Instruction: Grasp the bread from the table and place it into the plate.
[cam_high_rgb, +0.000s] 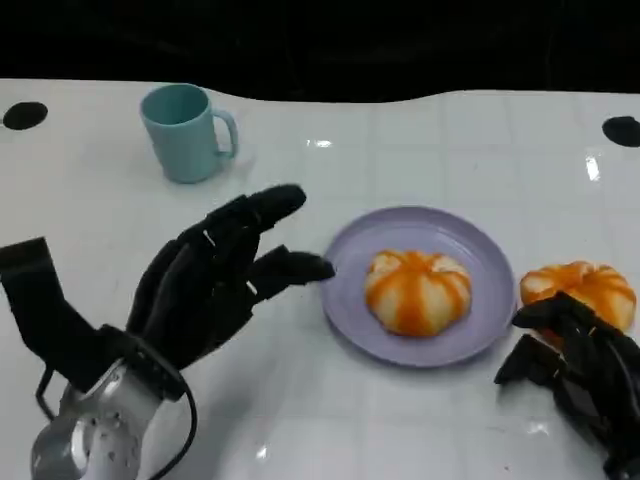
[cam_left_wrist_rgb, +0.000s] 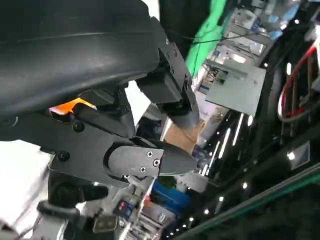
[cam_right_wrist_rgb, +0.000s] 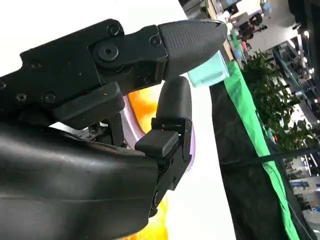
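One orange-and-white striped bread (cam_high_rgb: 418, 289) lies in the lilac plate (cam_high_rgb: 358, 252) at the middle of the table. A second bread (cam_high_rgb: 584, 288) lies on the table just right of the plate. My right hand (cam_high_rgb: 578, 372) sits at the lower right with its fingertips in front of that second bread, fingers apart and not closed around it. In the right wrist view the fingers (cam_right_wrist_rgb: 175, 107) reach over orange bread (cam_right_wrist_rgb: 145, 107) and the plate's rim (cam_right_wrist_rgb: 189, 150). My left hand (cam_high_rgb: 215, 280) hovers left of the plate, fingers spread, holding nothing.
A light blue mug (cam_high_rgb: 186, 131) stands at the back left of the white table; the right wrist view shows the mug (cam_right_wrist_rgb: 210, 72) beyond the fingers. The table's far edge meets a dark background.
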